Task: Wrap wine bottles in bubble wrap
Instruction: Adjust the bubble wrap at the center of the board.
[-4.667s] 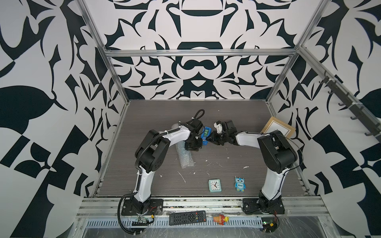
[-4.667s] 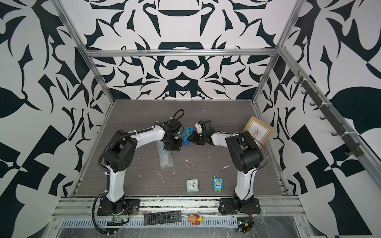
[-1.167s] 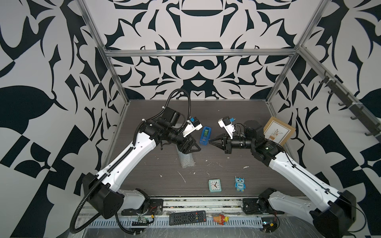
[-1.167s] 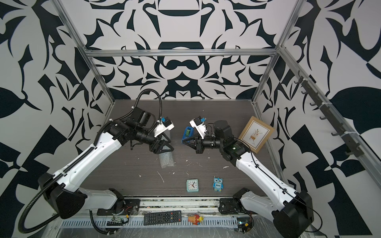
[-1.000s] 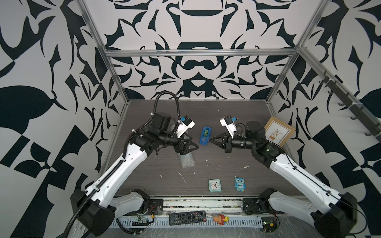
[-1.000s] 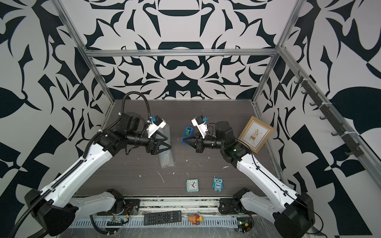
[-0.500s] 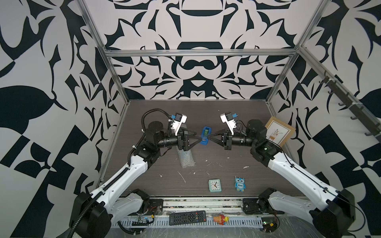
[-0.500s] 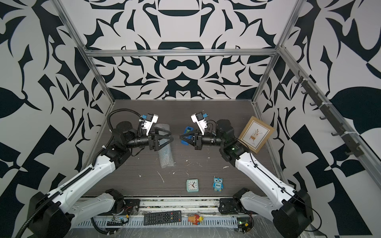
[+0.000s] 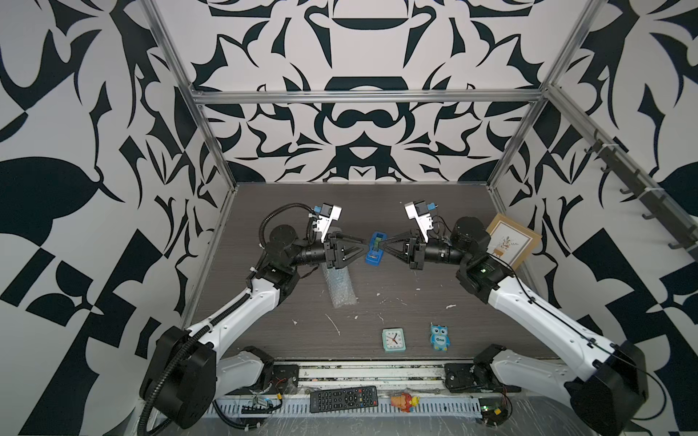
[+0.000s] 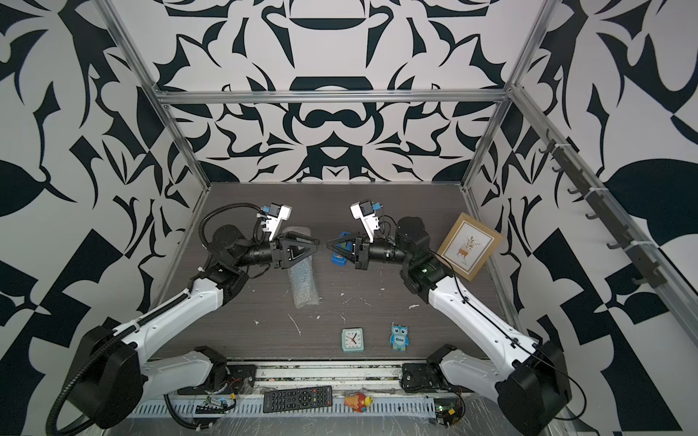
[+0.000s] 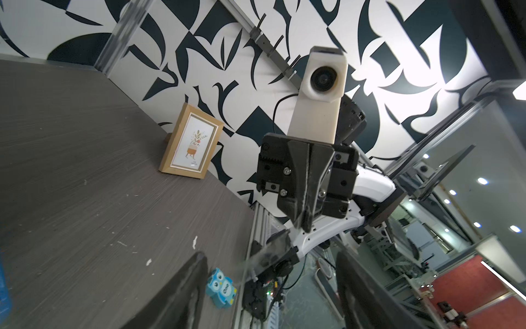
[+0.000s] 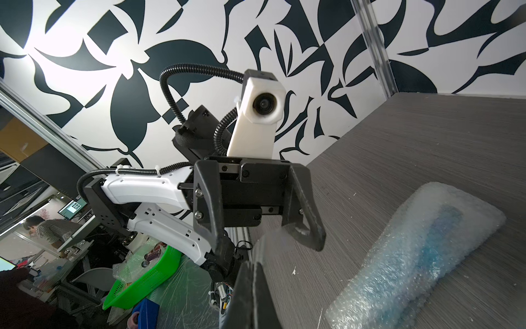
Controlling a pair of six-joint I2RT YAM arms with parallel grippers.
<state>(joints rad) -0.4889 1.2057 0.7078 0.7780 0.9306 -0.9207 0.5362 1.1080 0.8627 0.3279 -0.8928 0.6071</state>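
Observation:
The bubble wrap (image 9: 338, 287) lies as a rolled bundle on the dark table, left of centre in both top views. The wine bottle shows only as a blue blur (image 12: 435, 242) inside it. My left gripper (image 9: 362, 245) hovers above the bundle's far end. It is open, with fingers (image 12: 306, 216) spread and nothing between them. My right gripper (image 9: 380, 245) faces it almost tip to tip and is shut. A thin clear tape strip (image 11: 266, 252) trails from the right gripper's closed tips (image 11: 304, 225) toward the left gripper (image 11: 270, 256).
A blue tape dispenser (image 9: 376, 250) sits on the table under the two gripper tips. A framed picture (image 9: 511, 243) leans on the right wall. A small clock (image 9: 393, 339) and a blue owl figure (image 9: 440, 336) stand near the front edge. White scraps litter the table.
Both grippers have risen and levelled until they face each other tip to tip over the dispenser. The left arm's elbow has swung out toward the left front. The wrapped bundle has not moved.

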